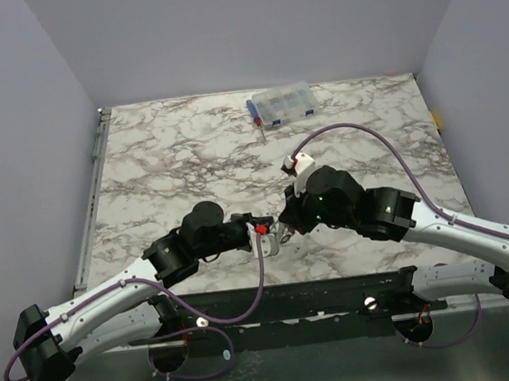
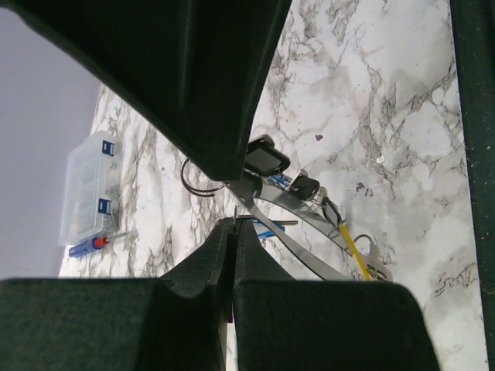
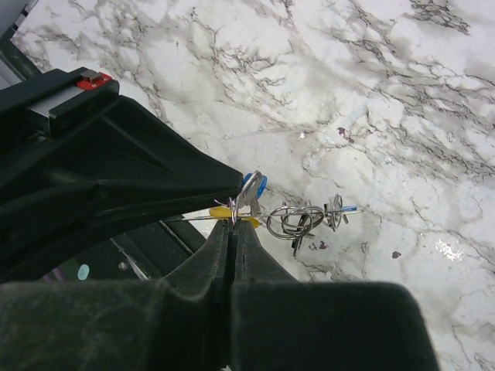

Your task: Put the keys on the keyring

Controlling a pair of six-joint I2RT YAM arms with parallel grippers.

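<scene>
Right wrist view: the right gripper [image 3: 232, 226] is pinched fully shut on the thin wire of the keyring [image 3: 288, 224]. A yellow key [image 3: 223, 212] and a blue key [image 3: 255, 184] touch the keyring there. The left gripper [image 2: 233, 224], also closed, meets the keyring; its hold is unclear. Threading seems underway; the next move calls for sliding a key along carefully.
</scene>
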